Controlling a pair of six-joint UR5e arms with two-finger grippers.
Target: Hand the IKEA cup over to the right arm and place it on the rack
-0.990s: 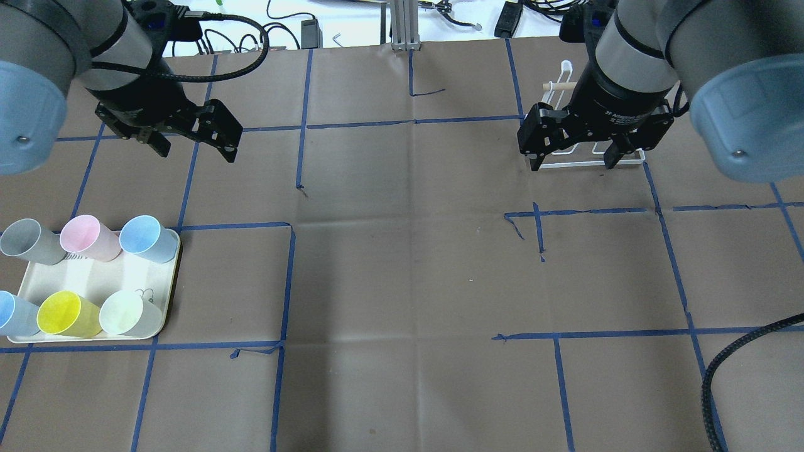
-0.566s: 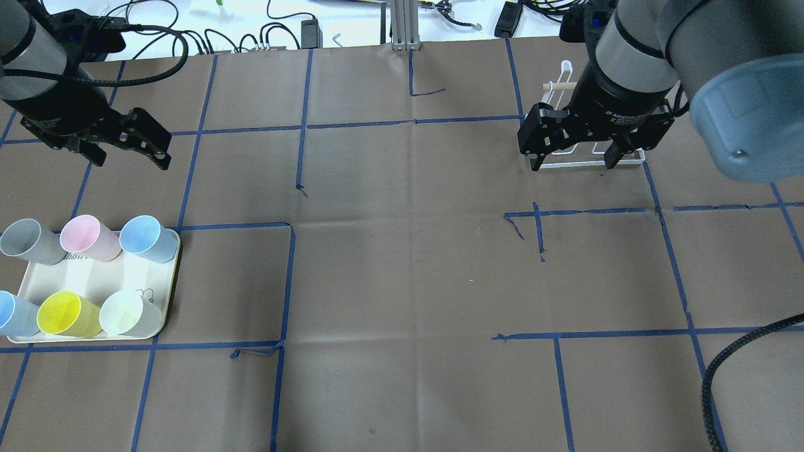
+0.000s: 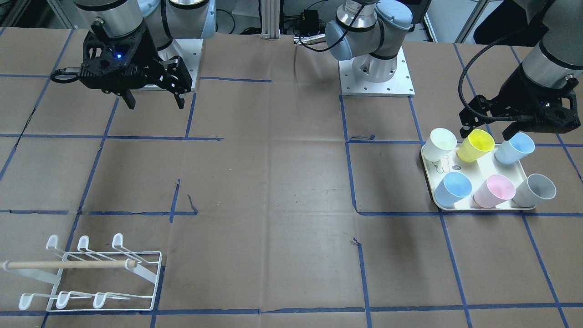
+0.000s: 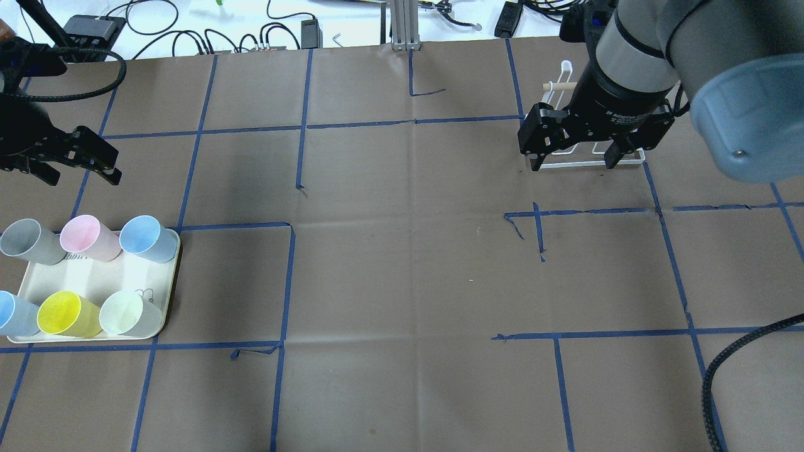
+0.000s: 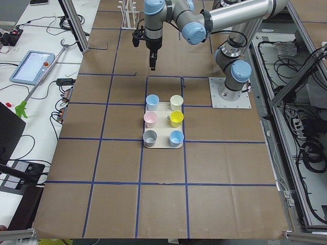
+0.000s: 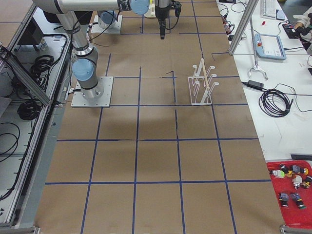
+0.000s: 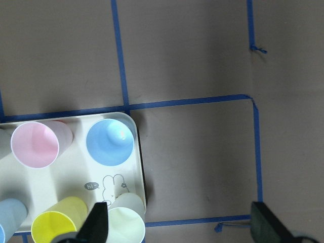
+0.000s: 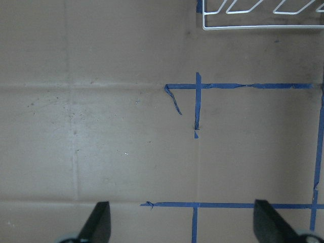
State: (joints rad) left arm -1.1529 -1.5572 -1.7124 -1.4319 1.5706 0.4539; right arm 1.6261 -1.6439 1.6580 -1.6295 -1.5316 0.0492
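**Left jaws:** spread wide, nothing held. Their fingers [image 7: 97, 225] show at the bottom edge of the left wrist view. Between them lie bare bench [image 4: 408, 282] paper and a corner of the cream tray [image 7: 66, 177]. They hover above the bench.

**Cups, from the left jaws outward:**
- The pale green cup [image 7: 125, 227] is nearest. In the wrist view it appears just beside one finger, lower down and untouched.
- Next to it stands the yellow cup [image 7: 56, 229].
- In the row beyond are a blue cup [image 7: 110, 142] and the pink cup [image 7: 35, 144].
- The overhead view adds a grey cup [image 4: 28, 242] and a second blue cup [image 4: 11, 314].

All six stand upright, mouths up, in two rows of three on the tray, at the robot's left end of the bench. Cannot tell which of the six is the one for transfer.

**Right jaws:** spread wide, nothing held. Fingers [image 8: 99, 223] show at the bottom edge of the right wrist view, with only bench paper and blue tape lines [image 8: 197, 106] between them. They hover above the bench.

**Rack [image 3: 141, 272]:** stands on the bench at the robot's right end, on the side away from the robot bases. A wooden dowel [image 3: 68, 264] lies across it. Its base wire shows at the top edge of the right wrist view, well ahead of the fingers. In the overhead view the right jaws overlap it, but the front-facing view shows jaws and rack well apart. Rack and tray sit at opposite ends of the bench.
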